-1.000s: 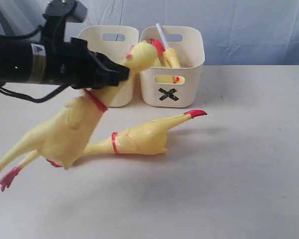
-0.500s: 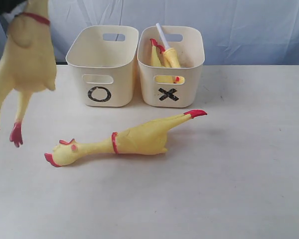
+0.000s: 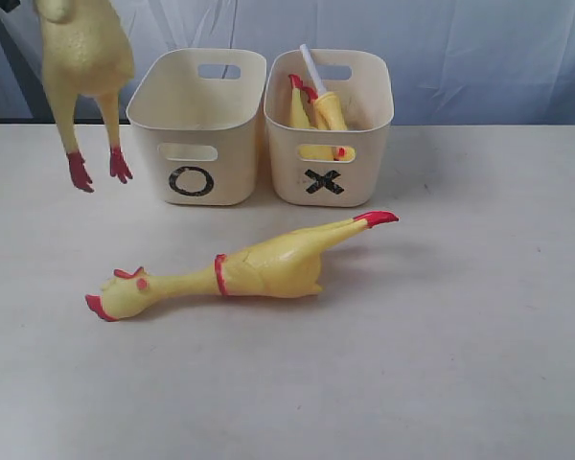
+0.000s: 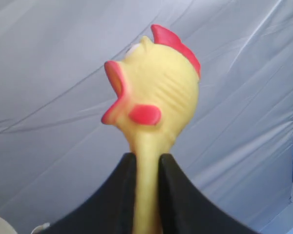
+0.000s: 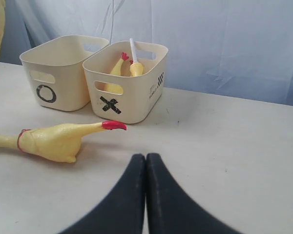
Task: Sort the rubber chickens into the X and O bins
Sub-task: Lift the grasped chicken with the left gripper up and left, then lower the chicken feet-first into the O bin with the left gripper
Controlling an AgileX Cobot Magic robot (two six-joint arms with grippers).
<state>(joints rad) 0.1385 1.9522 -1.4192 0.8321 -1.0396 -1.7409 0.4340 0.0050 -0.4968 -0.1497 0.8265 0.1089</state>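
Three chickens are in view. Farthest left, the hanging chicken [image 3: 81,53] dangles feet down in the air, left of the O bin [image 3: 196,134]. The left gripper [image 4: 147,158] is clamped on its thin neck. It looks longer than the bin, so its feet could catch the rim on the way in and tip the bin, or the soft neck could slip free. The lying chicken [image 3: 264,271] rests on the table [image 3: 460,335] in front of both bins. The third chicken [image 3: 299,107] stands in the X bin [image 3: 364,163]. The right gripper [image 5: 145,158] is closed on nothing, high over the table.
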